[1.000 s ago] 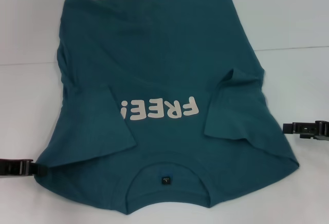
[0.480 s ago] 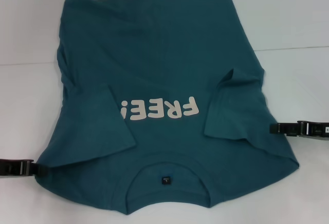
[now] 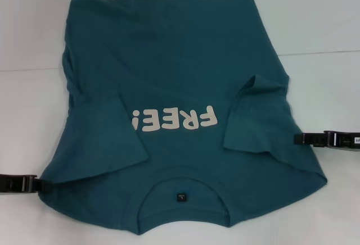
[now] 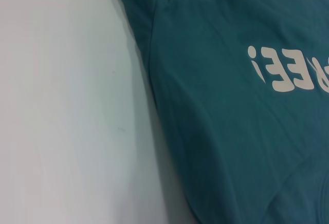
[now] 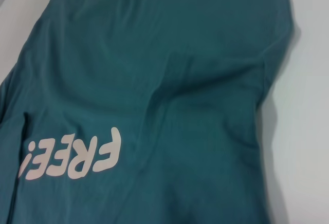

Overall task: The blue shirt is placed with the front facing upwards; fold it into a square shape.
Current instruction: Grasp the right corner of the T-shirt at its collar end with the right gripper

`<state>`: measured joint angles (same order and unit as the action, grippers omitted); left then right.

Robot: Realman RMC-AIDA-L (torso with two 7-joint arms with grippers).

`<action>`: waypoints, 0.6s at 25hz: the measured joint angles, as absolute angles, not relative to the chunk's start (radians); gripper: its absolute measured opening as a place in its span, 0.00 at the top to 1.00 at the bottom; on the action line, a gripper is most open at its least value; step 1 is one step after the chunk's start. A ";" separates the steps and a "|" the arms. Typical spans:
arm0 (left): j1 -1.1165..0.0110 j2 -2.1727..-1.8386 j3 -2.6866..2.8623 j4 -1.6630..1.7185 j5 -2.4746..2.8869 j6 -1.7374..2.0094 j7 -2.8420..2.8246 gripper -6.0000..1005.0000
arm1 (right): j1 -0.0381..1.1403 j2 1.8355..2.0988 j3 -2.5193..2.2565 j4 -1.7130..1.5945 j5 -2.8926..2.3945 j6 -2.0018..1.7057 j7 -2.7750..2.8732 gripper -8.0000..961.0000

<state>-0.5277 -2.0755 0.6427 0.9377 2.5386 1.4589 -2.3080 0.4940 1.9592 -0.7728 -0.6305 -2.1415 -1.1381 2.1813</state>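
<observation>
Lying front-up on the white table point(image 3: 326, 20), the blue shirt point(image 3: 169, 65) is spreading across most of the head view, its collar and small dark neck label point(image 3: 181, 197) sitting nearest the robot and its hem pointing away. Both short sleeves are lying folded inward over the chest, flanking the pale "FREE!" lettering point(image 3: 174, 119), which is reading upside down from the robot's side. The left gripper point(image 3: 34, 184) is reaching in low at the shirt's left shoulder edge, its tip touching the fabric. The right gripper point(image 3: 301, 139) is reaching in at the right side edge, its tip meeting the cloth just beside the folded sleeve. The left pincer is nearly together, the right one apart.
</observation>
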 joint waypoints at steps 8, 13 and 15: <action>-0.526 -2.075 0.643 0.937 2.539 1.458 -2.307 0.97 | 0.499 1.962 -0.773 -0.632 -2.141 -1.143 2.180 0.15; -0.526 -2.075 0.643 0.938 2.539 1.457 -2.307 0.97 | 0.500 1.962 -0.775 -0.634 -2.141 -1.144 2.180 0.07; -0.526 -2.075 0.643 0.939 2.539 1.457 -2.307 0.97 | 0.504 1.962 -0.776 -0.634 -2.149 -1.143 2.182 0.05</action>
<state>-0.5264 -2.0755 0.6427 0.9386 2.5386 1.4573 -2.3070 0.5036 1.9619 -0.7757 -0.6338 -2.1486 -1.1428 2.1817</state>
